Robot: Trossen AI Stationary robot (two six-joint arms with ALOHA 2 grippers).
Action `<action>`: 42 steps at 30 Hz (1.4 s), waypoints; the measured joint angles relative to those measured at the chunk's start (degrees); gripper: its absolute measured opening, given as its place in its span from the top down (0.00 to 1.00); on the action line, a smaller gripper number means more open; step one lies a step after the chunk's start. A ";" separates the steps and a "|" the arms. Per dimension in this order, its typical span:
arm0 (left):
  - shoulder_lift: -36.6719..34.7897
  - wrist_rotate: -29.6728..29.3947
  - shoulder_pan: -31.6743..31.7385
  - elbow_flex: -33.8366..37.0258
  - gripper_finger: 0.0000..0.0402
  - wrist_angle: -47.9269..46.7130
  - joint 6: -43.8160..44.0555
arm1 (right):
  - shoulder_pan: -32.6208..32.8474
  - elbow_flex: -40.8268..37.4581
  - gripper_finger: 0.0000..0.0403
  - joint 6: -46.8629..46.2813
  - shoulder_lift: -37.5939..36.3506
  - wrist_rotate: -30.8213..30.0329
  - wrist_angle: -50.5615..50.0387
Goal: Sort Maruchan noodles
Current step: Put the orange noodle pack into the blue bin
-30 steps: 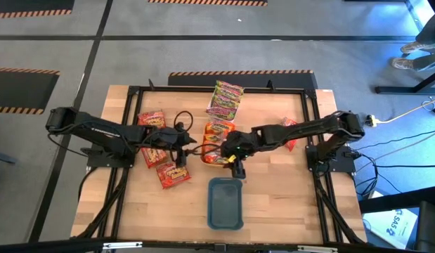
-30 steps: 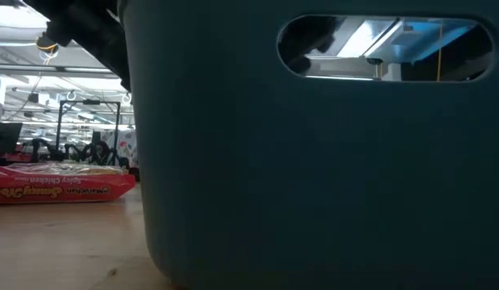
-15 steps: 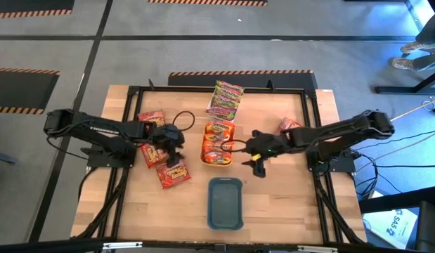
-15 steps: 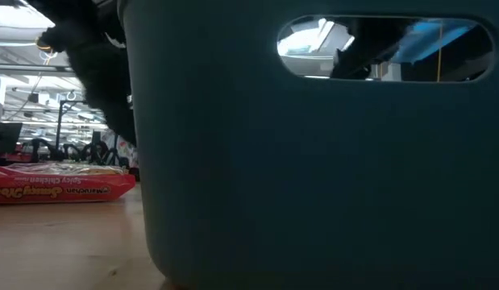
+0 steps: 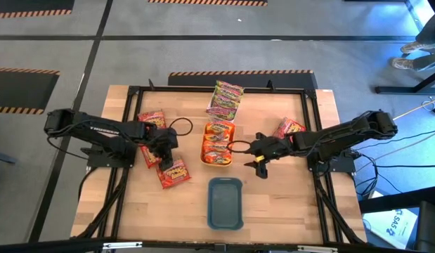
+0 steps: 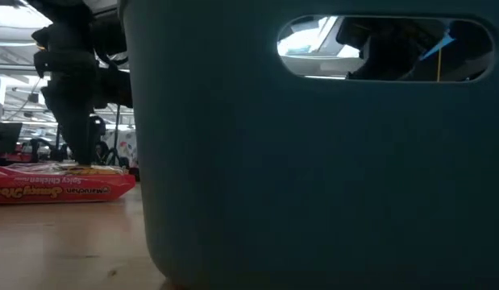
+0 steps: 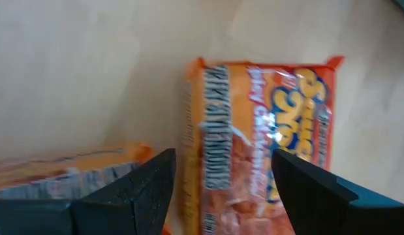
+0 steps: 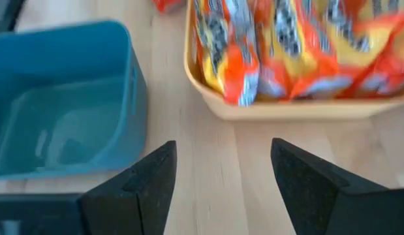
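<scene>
While the teal tray (image 5: 225,202) sits at the near centre of the table (image 5: 273,204), everything else is noted relative to it. Orange tray (image 5: 218,142) lies just beyond the teal tray, a bare strip of wood between them; it holds orange Maruchan packets (image 8: 280,46) packed side by side. Green-pink packets (image 5: 225,100) lie farther beyond, past the orange tray.

Left gripper (image 5: 166,150) is beyond and left of the teal tray, fingers (image 7: 130,196) spread apart, nothing between them, poised directly over a red packet (image 7: 260,163) lying flat on the wood. A second packet edge (image 7: 64,166) shows just beside it. More red packets (image 5: 150,119) lie near the left arm.

Right gripper (image 5: 259,156) hovers beyond and right of the teal tray, near the orange tray's right side, fingers (image 8: 133,189) parted and empty. One red packet (image 5: 289,128) lies beside the right arm.

Low view: the teal tray's wall (image 6: 313,177) blocks most of the scene.
</scene>
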State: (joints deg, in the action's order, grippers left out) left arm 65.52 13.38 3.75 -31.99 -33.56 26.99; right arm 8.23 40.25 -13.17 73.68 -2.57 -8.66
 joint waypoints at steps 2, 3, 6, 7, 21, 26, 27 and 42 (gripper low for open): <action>0.66 2.02 0.00 0.00 0.38 0.14 0.49 | 0.00 0.00 0.43 0.67 -0.04 0.01 1.07; 1.00 2.77 0.00 0.00 0.38 -0.08 0.97 | 0.00 -0.02 0.43 1.13 -0.04 0.10 1.26; 2.87 4.49 0.00 0.00 0.38 -0.13 1.71 | 0.02 -0.02 0.43 1.77 -0.04 0.60 2.28; 3.50 4.84 0.00 0.00 0.38 0.05 1.93 | 0.02 -0.02 0.43 1.79 -0.04 0.60 2.25; 14.92 14.94 -0.57 -0.07 0.41 11.14 -0.70 | 0.02 -0.02 0.43 4.19 -0.04 0.62 2.64; 15.45 16.74 -0.76 -0.07 0.57 12.31 -2.90 | 0.02 -0.02 0.43 3.74 -0.04 0.60 2.81; 15.45 16.69 -0.76 -0.07 0.60 12.33 -3.54 | 0.02 -0.02 0.43 3.31 -0.04 0.60 2.82; 14.69 16.10 -0.81 0.00 0.79 13.71 -8.41 | 0.02 -0.02 0.43 2.79 -0.02 0.01 5.81</action>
State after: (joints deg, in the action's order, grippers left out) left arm 80.21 29.48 2.94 -31.99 -19.85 18.57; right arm 8.25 40.23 -10.38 73.67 -2.57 -2.85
